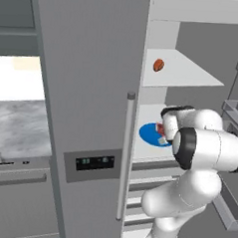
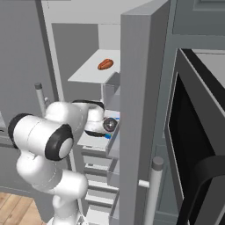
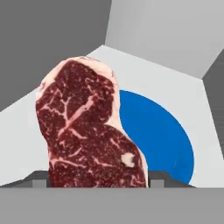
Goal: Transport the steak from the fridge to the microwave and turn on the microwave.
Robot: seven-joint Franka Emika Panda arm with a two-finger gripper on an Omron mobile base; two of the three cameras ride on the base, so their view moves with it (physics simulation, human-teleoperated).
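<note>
Inside the open fridge point(image 1: 88, 89), the gripper point(image 3: 96, 183) appears clamped on the steak point(image 3: 87, 131), its two tips at the meat's lower sides, though contact is hard to confirm. The steak stands upright over the left part of a blue plate point(image 3: 162, 135) on a white shelf point(image 1: 193, 75). A small orange-brown item point(image 1: 158, 65) sits near the left edge of the shelf above.

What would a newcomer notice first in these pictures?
First, the marbled red steak looming between the gripper tips in the hand view, in front of a blue plate on a white fridge shelf. Next, the bulky white arm reaching into the open fridge, and a small orange-brown item on the shelf above.
</note>
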